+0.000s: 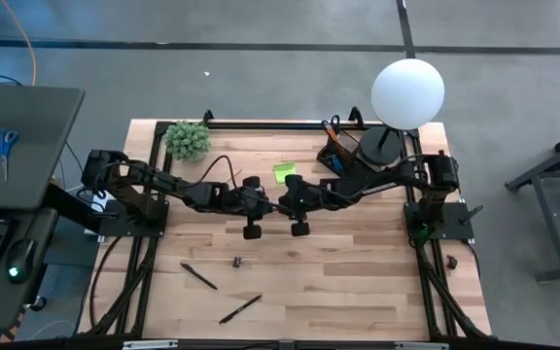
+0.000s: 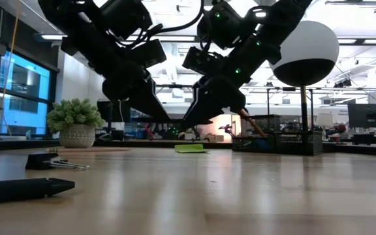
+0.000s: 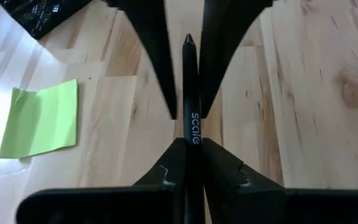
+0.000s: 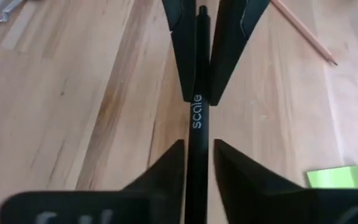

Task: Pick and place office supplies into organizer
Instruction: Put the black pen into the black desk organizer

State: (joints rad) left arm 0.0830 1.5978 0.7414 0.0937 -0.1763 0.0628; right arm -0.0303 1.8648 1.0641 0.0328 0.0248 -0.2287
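While the black pen [image 3: 188, 93] is clamped by the left gripper [image 3: 188, 146] beside the sticky-note pad [image 3: 40, 119], the right gripper [image 4: 197, 152] is barely parted around it; handover pending, then organizer [image 1: 336, 154].

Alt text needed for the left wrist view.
A black pen is clamped between the left gripper's fingers, while the right gripper closes around its far end. A lime-green sticky-note pad lies on the wooden table.

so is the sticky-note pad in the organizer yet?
No. The lime-green sticky-note pad lies flat on the bare table, beside the organizer and apart from it.
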